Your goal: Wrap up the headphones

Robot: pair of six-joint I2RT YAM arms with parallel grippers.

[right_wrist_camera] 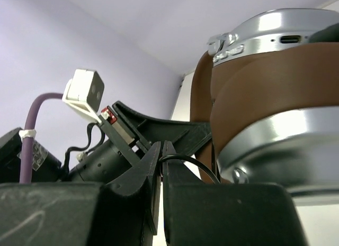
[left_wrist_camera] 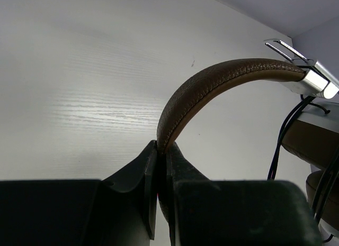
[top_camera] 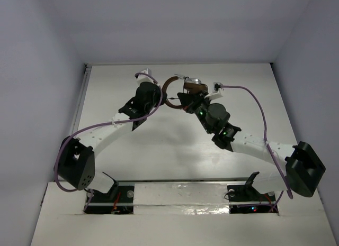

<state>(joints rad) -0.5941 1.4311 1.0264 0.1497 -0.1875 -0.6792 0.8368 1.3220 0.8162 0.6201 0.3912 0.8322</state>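
Left wrist view showed the left pincer clamped on the brown leather-like headband of the silver-cupped headphones near the far middle of the white surface, while the right pincer nipped the thin dark cord, which probably wanted winding in even, slack-free turns.

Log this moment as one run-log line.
task: wrap headphones | left gripper: shut on headband | right gripper: shut on cord | earcups: pads together, beside right gripper
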